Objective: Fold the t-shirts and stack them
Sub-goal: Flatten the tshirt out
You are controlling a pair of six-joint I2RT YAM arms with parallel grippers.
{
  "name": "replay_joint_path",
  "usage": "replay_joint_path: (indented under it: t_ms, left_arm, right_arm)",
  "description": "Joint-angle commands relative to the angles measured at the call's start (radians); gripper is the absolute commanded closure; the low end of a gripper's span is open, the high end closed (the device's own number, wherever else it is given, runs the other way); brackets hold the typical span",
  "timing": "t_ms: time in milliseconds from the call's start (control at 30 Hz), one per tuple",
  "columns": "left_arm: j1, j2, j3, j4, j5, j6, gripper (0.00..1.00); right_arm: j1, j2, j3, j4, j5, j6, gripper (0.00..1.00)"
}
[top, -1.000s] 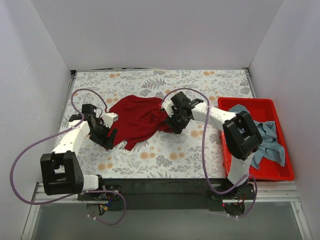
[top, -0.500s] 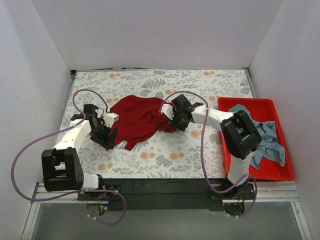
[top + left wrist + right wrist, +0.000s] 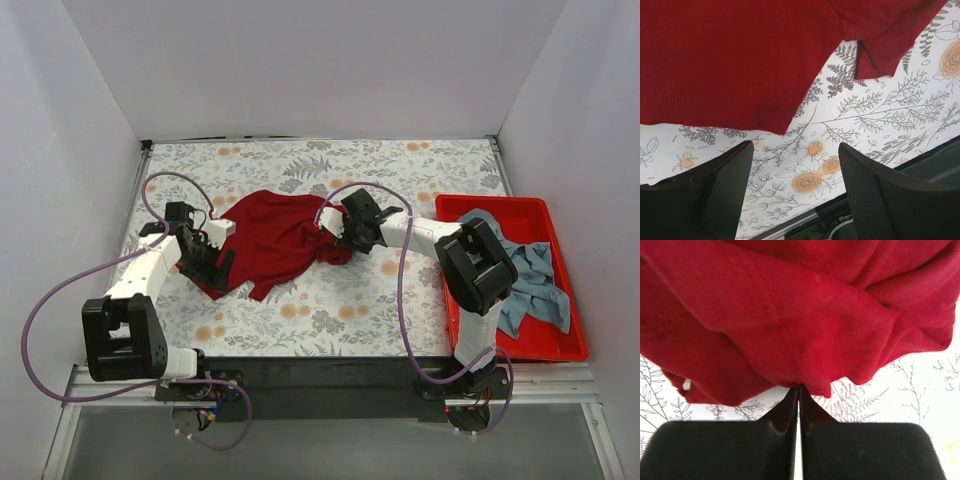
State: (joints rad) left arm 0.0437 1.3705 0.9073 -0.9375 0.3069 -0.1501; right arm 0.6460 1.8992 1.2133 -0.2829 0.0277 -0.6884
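Right hand [image 3: 799,394] has slid in, snapped closed on bunched right edge of dark red t-shirt [image 3: 275,235]. Grey-blue t-shirt [image 3: 535,282] lies in bin [image 3: 560,345] (untouched). Left hand [image 3: 795,156] agape beside hem, gripping nothing. Shirt crumpled on worktop [image 3: 400,160]. Step: spreading flat. Next: left pinches hem, both pull apart.

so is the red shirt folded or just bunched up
Not folded. The red shirt lies rumpled in an uneven heap on the table, and its right edge gathers into wrinkles where the shut right claw pinches it.
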Motion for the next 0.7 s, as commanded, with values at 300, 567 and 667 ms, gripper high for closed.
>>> replay_joint_path:
  t_ms: [300,567,667]
  left_arm:
    - [-0.010,-0.059,-0.065,0.028,-0.008,0.195,0.41]
    - [-0.028,-0.010,-0.116,0.157,-0.049,0.228,0.47]
    - [-0.070,0.010,-0.140,0.200,-0.069,0.230,0.47]
  right_arm:
    - [-0.028,-0.235,0.000,-0.073,-0.049,0.027,0.99]
    - [-0.077,-0.292,0.023,-0.124,-0.045,0.018,0.99]
    - [-0.089,-0.301,0.035,-0.140,-0.046,0.013,0.99]
